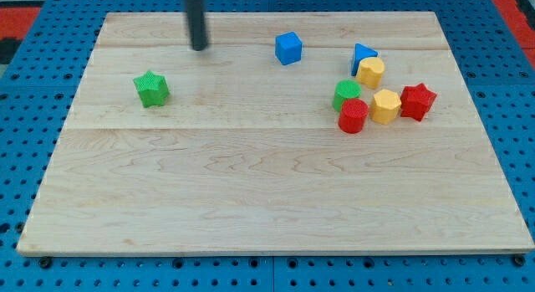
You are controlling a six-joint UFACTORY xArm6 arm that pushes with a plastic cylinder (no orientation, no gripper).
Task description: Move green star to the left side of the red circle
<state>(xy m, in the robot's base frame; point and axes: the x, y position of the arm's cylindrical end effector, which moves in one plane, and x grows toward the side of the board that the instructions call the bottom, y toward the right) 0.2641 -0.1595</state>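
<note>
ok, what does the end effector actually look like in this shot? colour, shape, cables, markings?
Just a straight, round rod, dark grey to black, plain and matte, entering from the view's top. No cables, markings or labels show on it. My tip ends blunt, at the same width as the shaft. The rest of the arm is out of frame.

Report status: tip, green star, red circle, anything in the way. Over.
My tip up-right of green star, apart. Red circle far right, touching green circle. Board between them bare.
</note>
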